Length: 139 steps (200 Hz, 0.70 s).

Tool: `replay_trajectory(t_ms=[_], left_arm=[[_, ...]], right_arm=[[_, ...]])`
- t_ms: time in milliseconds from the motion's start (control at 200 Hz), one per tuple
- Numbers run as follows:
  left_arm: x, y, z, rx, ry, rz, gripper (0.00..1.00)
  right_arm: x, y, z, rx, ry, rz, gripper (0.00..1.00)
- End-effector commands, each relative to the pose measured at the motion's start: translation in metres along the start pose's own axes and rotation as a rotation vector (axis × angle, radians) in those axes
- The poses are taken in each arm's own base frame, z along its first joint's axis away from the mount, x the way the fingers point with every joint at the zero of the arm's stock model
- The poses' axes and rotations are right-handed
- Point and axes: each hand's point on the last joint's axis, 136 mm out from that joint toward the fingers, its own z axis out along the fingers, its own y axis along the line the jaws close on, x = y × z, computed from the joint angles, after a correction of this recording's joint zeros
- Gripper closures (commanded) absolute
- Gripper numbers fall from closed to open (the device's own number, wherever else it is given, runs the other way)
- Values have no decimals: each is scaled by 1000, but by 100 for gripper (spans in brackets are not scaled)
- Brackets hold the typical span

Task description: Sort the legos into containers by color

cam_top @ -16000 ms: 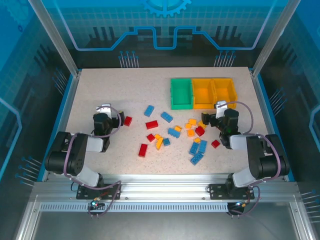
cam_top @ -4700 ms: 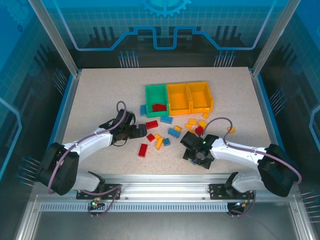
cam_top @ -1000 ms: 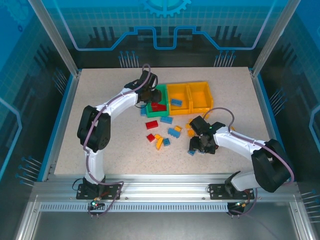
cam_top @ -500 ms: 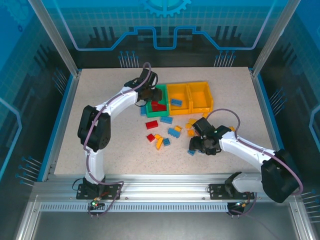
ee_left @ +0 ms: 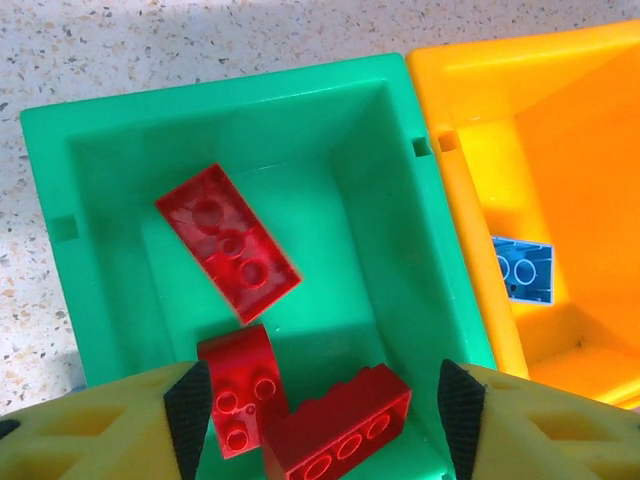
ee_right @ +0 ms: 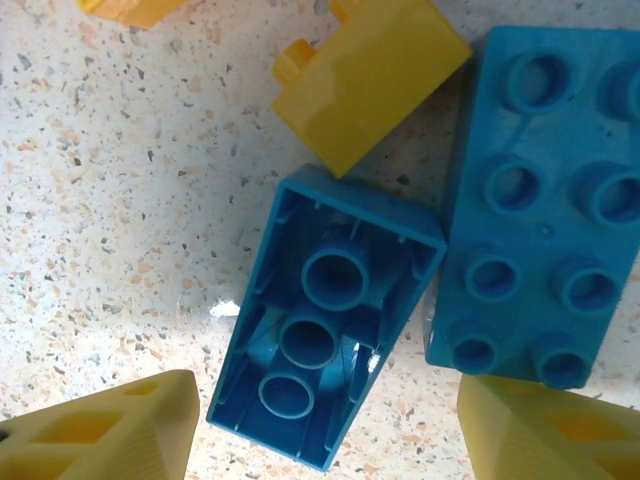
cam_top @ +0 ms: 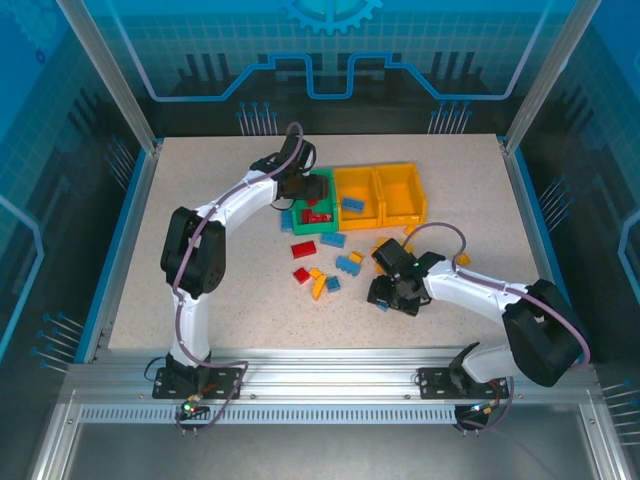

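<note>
Now, your right gripper (ee_right: 325, 425) hangs low over the table (ee_right: 120, 200) with its jaws apart and nothing in them. It straddles an upturned blue brick (ee_right: 325, 320) that lies on a slant between the fingers. Square the wrist to that brick's long sides before you close, since a slanted pinch will likely spin it out. An eight-stud blue brick (ee_right: 545, 190) lies just beside it, so keep the finger on that side clear of it, and mind the yellow brick (ee_right: 370, 75) close against its far end. Once gripped, carry it to the middle orange bin (ee_left: 560, 150), where a blue brick (ee_left: 522, 270) already lies. Your left gripper (ee_left: 322, 420) is likewise open and empty, low over the green bin (ee_left: 380, 130), with three red bricks (ee_left: 228, 243) lying loose on its floor. Lift it straight up so the fingers don't drag the two nearest ones.
</note>
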Motion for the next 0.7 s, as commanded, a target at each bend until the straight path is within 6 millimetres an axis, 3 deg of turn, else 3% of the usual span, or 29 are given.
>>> replay_trajectory(t_ms=[0,200,370,485,605,690], left_arm=[[1,-4,-19,43,-20,-24,30],[11,-2,-47,59,-57,-31,22],[30,6,-66,57,-73,-36,20],[49,13,-74,54,-66,-49,20],[75,22,-77,47,-34,-56,19],[96,27,-76,27,-3,-52,19]], right_arm=[[-9,11,-2,-5,-27,15,33],[-11,13,6,39,-13,-9,51],[-7,18,1,62,-28,-58,70],[-1,28,-11,76,-38,-127,73],[-16,55,-41,6,-99,-190,73],[-39,67,-62,-30,-162,-221,73]])
